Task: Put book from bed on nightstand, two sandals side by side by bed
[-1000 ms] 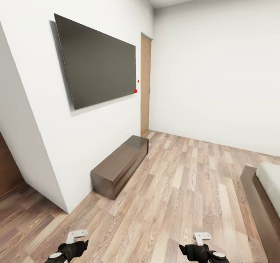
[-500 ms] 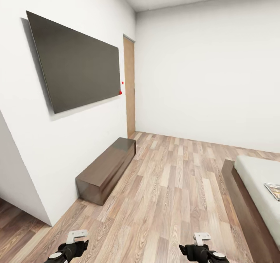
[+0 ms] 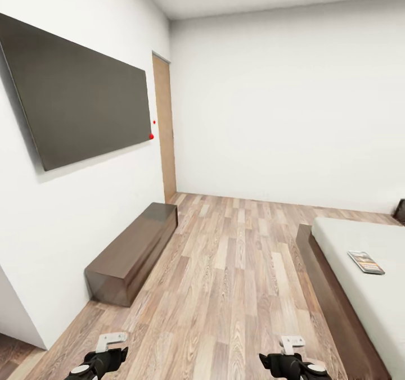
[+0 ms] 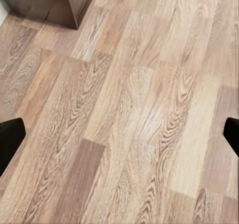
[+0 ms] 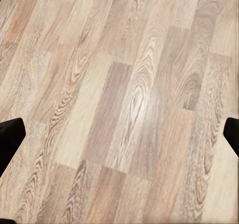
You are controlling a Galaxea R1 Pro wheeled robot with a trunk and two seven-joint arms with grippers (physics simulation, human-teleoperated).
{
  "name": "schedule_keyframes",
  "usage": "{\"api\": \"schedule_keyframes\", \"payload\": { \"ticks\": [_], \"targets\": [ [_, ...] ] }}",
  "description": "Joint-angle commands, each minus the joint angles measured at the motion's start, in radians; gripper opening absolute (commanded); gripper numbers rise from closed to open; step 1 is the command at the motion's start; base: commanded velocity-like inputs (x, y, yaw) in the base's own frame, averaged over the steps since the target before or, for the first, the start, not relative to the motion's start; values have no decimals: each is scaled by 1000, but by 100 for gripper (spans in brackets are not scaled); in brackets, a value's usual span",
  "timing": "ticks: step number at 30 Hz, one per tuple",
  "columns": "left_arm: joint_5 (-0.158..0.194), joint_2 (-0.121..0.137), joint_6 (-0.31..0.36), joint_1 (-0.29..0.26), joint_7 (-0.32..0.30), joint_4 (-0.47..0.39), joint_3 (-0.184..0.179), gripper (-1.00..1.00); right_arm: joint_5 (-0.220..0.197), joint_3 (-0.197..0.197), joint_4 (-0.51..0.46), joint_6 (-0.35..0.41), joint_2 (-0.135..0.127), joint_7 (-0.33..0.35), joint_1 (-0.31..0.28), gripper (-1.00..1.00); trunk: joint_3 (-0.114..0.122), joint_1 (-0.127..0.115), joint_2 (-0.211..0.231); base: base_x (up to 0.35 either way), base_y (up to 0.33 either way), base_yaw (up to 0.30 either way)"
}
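Ahead from the head camera: book [image 3: 365, 262] flat on bed [image 3: 360, 290] at right, low cabinet [image 3: 132, 250] against left wall. Through both wrists: left gripper [image 4: 119, 134] and right gripper [image 5: 119, 134] spread wide, empty, over wood floor [image 5: 124, 84]

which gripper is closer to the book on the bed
Right. The right gripper sits low beside the bed, below the book; the left gripper is farther across the floor.

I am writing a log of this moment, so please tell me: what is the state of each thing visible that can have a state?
book: lying flat on the bed, not picked up.
bed: mattress bare except for the book.
door: shut.
wall screen: dark, off.
left gripper: open, empty, above floor.
right gripper: open, empty, above floor.
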Motion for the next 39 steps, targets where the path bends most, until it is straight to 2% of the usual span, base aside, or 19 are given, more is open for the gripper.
{"api": "schedule_keyframes", "payload": {
  "ticks": [1, 10, 23, 39],
  "targets": [
    [11, 1, -3, 0, -1, 1, -8, 100, 7, -9, -1, 3, 1, 7, 0, 100, 0, 0, -1, 0, 0, -251],
    [11, 1, -3, -1, -1, 1, -8, 100, 7, -8, -1, 3, 1, 7, 0, 100, 7, 0, -1, 1, 0, -216],
    [11, 1, -3, -1, -1, 1, -8, 100, 7, -8, -1, 3, 1, 7, 0, 100, 11, 0, -1, 47, 0, -84],
    [11, 1, -3, 0, -3, 1, -8, 100, 8, -6, -1, 3, 2, 7, -1, 100, 11, 0, -1, 294, 0, -16]
  ]
}}
